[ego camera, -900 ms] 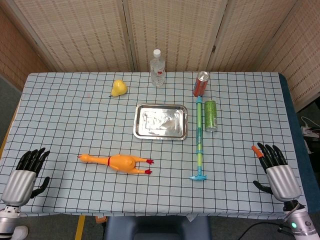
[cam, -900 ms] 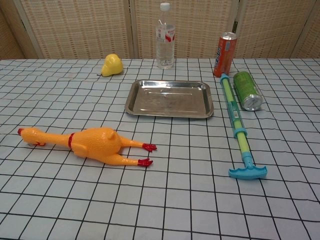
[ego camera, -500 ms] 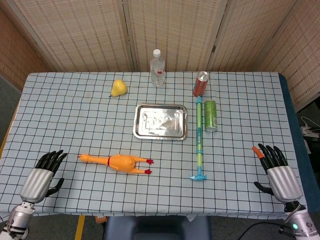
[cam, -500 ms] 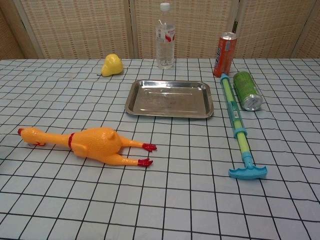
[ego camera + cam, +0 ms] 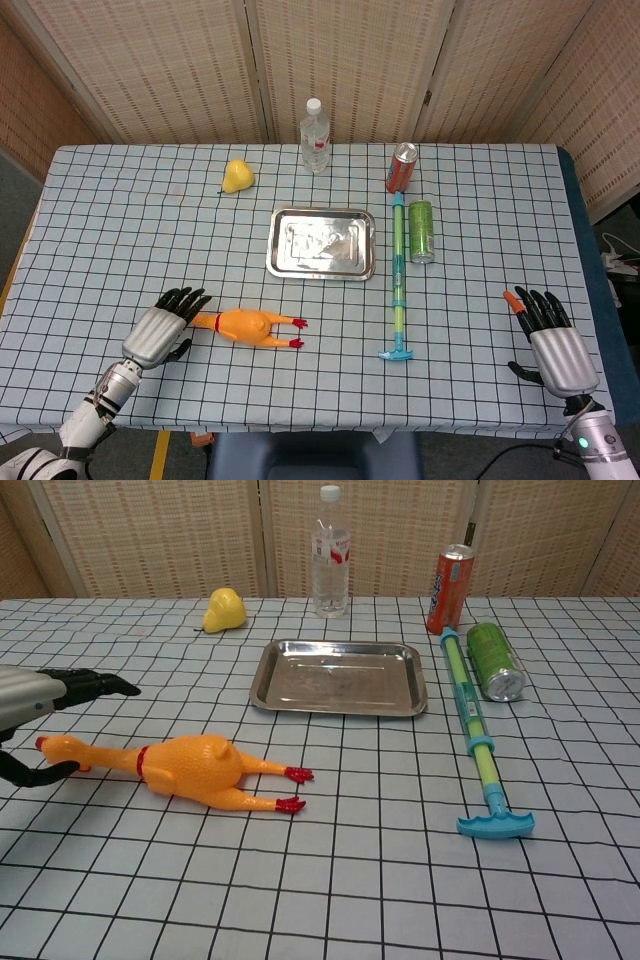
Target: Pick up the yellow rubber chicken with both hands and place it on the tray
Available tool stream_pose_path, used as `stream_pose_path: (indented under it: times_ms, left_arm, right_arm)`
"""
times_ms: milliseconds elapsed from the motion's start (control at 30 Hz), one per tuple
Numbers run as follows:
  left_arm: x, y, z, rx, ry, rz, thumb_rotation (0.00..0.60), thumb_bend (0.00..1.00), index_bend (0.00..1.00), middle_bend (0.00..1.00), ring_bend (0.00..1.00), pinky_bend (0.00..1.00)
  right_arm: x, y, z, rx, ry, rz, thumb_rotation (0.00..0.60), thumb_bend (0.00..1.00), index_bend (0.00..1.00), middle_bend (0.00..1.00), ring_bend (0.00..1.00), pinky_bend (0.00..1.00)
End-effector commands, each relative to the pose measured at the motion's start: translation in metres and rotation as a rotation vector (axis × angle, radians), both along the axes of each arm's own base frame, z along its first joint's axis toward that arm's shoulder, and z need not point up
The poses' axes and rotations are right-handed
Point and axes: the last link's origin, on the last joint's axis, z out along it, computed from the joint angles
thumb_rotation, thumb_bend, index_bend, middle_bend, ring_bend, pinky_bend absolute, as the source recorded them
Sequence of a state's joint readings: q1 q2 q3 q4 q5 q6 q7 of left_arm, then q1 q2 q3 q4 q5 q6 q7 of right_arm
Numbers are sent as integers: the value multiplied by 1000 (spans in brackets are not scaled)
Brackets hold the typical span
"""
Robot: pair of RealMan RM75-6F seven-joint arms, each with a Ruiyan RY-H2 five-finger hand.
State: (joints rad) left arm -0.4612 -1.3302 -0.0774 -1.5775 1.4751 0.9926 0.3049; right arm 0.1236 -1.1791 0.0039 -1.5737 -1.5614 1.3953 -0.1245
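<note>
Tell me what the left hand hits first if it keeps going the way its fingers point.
Probably the rubber chicken: the left hand is already over its head end, fingers above and thumb beside. Height is unclear.

Left hand point(image 5: 160, 330) reaches forward, fingers spread; right hand point(image 5: 552, 345) rests open, apart.

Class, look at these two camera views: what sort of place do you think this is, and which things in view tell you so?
Probably a robot test or demo station rather than a home: a table under a checked cloth, woven screens closing it off behind, and unrelated props laid out, such as a rubber chicken and a steel tray.
</note>
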Motion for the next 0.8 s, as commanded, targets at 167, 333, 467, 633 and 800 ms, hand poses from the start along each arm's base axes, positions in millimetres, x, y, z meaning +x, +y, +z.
stream_pose_path:
  times_ms: [167,333,467,633,800]
  left_arm:
    - [8,13,-27,-56,54,-11,600,419,0,25,0,106]
    - [2,23,-39,-57,118,-13,600,418,0,28,0,105]
    - [-4,27,-44,-59,148,0,600,421,0,36,0,104]
    - [-9,32,-48,-70,156,16,600,419,55,59,8,105]
    - [-8,33,-49,-59,120,1,600,453,300,122,48,119]
  right_arm:
    - [-2,-2,1,4,-2,-13,600,64,0,0,0,0]
    - [-3,-2,4,-1,-5,-19,600,64,0,0,0,0]
    - [-4,-2,5,-4,-2,-23,600,64,0,0,0,0]
    - [-5,-3,4,1,3,-29,600,64,0,0,0,0]
    - [-5,-3,3,3,6,-32,600,64,0,0,0,0]
